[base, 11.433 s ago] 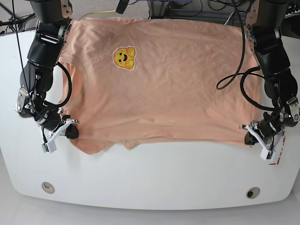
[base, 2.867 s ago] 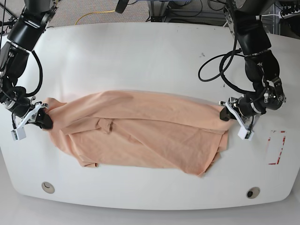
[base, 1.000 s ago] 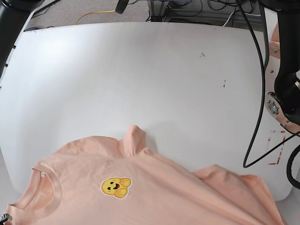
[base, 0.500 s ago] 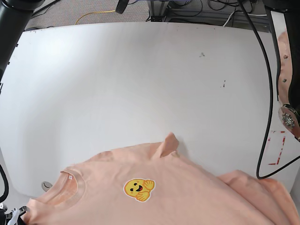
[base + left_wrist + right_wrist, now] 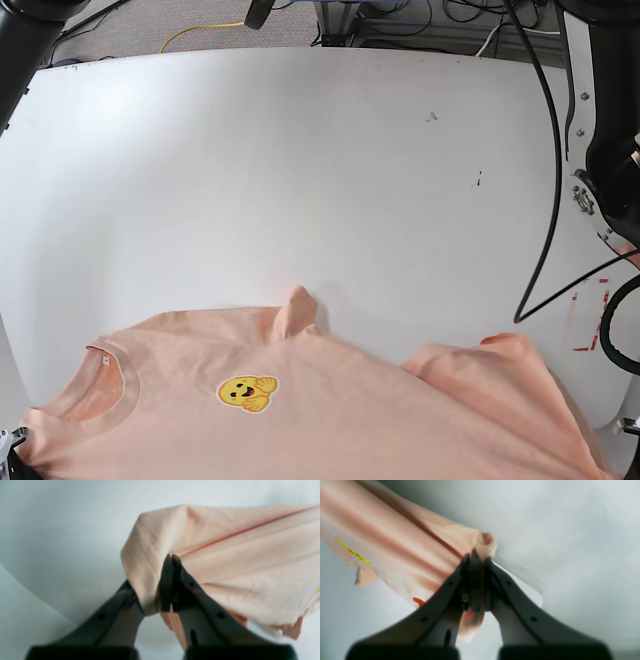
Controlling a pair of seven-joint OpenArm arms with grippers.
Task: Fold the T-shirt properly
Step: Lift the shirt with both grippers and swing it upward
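T-shirt (image 5: pixel 330 410) pinched in left gripper (image 5: pixel 160 580), right gripper (image 5: pixel 476 577)

One shirt, two grippers of mine, one table.

I count one peach-pink T-shirt (image 5: pixel 330 410) bearing one yellow cartoon-face patch (image 5: pixel 246 393); my two grippers, left gripper (image 5: pixel 152 585) and right gripper (image 5: pixel 476 580), each pinching its cloth; one white table (image 5: pixel 300 170); one yellow cable (image 5: pixel 205 30) behind it.

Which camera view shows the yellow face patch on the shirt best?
The base view: the yellow face patch on the T-shirt faces the camera whole. The right wrist view shows it only as a thin, edge-on yellow streak. The left wrist view catches just a yellow speck at its right edge.
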